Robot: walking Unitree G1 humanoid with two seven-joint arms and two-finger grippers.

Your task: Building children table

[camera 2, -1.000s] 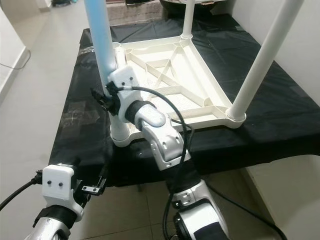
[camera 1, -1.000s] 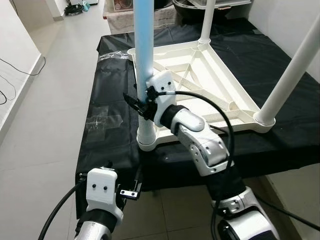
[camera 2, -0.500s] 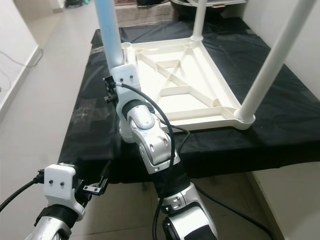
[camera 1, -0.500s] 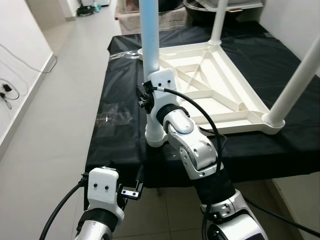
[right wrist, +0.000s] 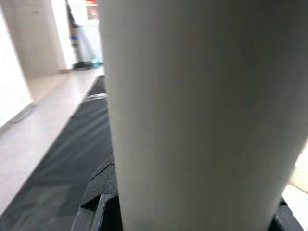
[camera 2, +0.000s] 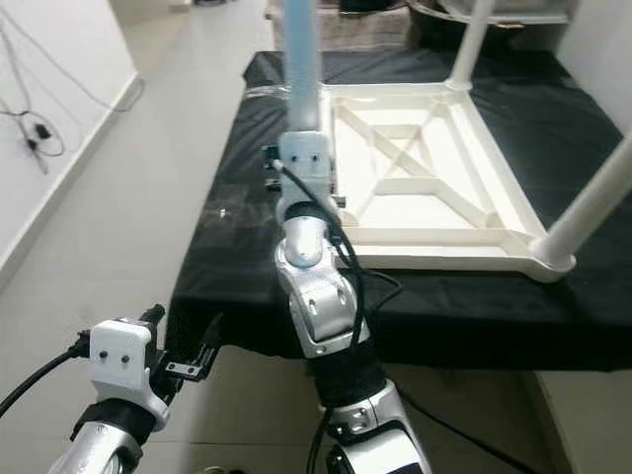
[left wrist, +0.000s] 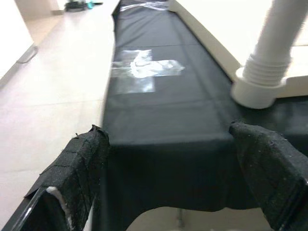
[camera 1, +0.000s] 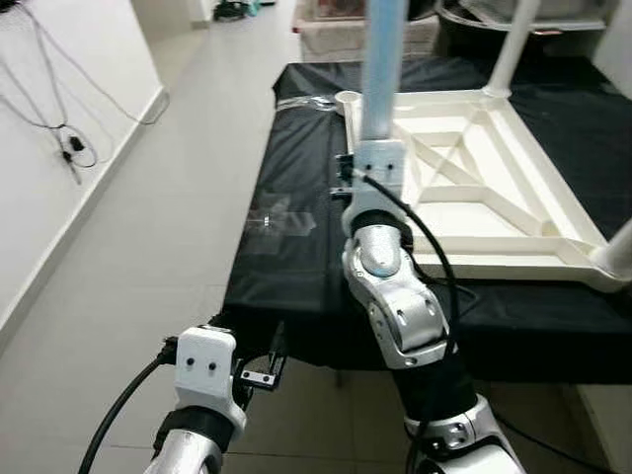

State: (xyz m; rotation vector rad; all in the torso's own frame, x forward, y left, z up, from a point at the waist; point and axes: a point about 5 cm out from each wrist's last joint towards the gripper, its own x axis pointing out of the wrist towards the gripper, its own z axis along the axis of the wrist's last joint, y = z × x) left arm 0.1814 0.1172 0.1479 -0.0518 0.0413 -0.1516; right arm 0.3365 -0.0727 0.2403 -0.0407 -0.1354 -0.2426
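A white children's table top (camera 1: 494, 265) lies upside down on a table draped in black cloth (camera 1: 296, 158). A pale blue leg (camera 1: 381, 69) stands upright in its near left corner socket, and its ribbed base (left wrist: 265, 72) shows in the left wrist view. My right gripper (camera 1: 345, 186) is shut on this leg a little above the socket, with black fingers (right wrist: 98, 192) on both sides of the tube. My left gripper (left wrist: 173, 163) hangs low before the table's front edge, open, nothing between its fingers (left wrist: 79, 161).
White legs stand at the far right corner (camera 1: 509, 44) and the near right corner (camera 2: 592, 202). The far left socket (camera 1: 348, 99) holds no leg. Clear plastic wrap (camera 1: 281, 217) lies on the cloth. Tiled floor (camera 1: 138, 257) and a wall with cables (camera 1: 59, 128) lie to the left.
The camera has swung left, so the table now sits further right in view. My right wrist has turned around the blue leg while keeping hold. The left arm hangs as before.
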